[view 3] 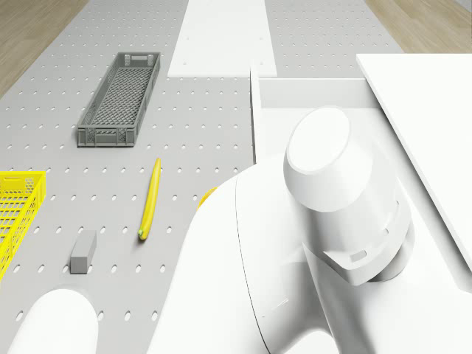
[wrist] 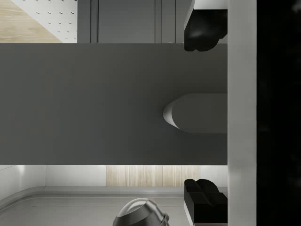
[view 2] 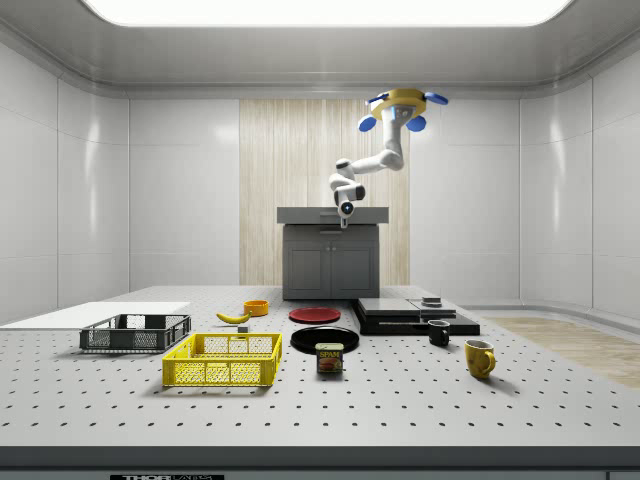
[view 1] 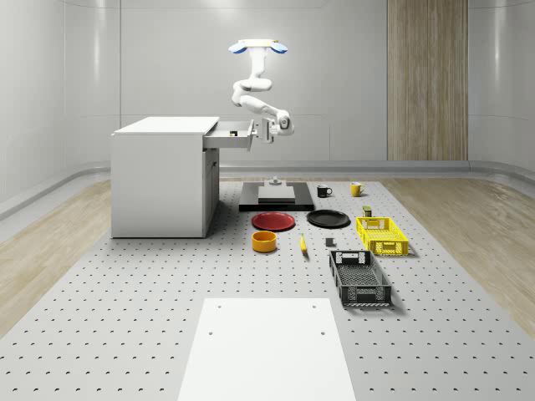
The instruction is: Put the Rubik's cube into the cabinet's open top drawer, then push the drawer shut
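At the cabinet's (view 1: pixel 159 180) front edge, we see the top drawer (view 1: pixel 227 138) pulled out over the bench (view 1: pixel 125 292), with free air beneath it and beyond its front. The drone (view 1: pixel 258 47) hovers high above the cabinet top, just off the drawer's outer end, and its arm bends down so that the pincer (view 1: pixel 269 129) sits at the drawer front. In the wrist view the fingertips (wrist: pixel 201 34) stand wide apart, holding nothing, with the drawer's handle (wrist: pixel 188 113) in line between them. The arm hides most of the drawer's inside in the drone view, so we cannot tell where the Rubik's cube lies. Below the drawer's end a black platform (view 1: pixel 277 200) rests on the bench; a red plate (view 1: pixel 273 220), a black plate (view 1: pixel 328 219), an orange bowl (view 1: pixel 264 241) and a banana (view 1: pixel 303 244) lie nearer the camera. A yellow crate (view 1: pixel 381 235) and a grey crate (view 1: pixel 359 278) sit well apart from the cabinet, at the whole-scene view's right.
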Motion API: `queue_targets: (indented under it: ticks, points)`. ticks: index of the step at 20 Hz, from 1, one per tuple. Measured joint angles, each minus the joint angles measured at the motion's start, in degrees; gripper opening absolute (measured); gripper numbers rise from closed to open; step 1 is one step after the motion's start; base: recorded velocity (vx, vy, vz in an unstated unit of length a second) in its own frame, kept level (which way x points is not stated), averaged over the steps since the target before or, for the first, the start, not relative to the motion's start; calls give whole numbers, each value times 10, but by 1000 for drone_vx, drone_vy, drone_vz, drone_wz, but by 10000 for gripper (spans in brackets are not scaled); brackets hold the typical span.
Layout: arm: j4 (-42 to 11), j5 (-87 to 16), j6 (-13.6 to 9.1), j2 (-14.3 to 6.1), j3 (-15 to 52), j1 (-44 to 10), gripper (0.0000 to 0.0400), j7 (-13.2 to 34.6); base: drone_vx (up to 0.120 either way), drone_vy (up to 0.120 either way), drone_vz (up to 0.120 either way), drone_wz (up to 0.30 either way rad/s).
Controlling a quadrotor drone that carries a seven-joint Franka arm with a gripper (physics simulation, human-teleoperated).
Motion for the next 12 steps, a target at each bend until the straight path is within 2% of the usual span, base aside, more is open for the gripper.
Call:
queue_targets:
  ticks: [1,12]
  points:
    - [0,1,1,-1,-1,-1,400,0,0,-120,0,0]
    - [-36,-31,26,-37,-26,39,400,-22,0,0,0,0]
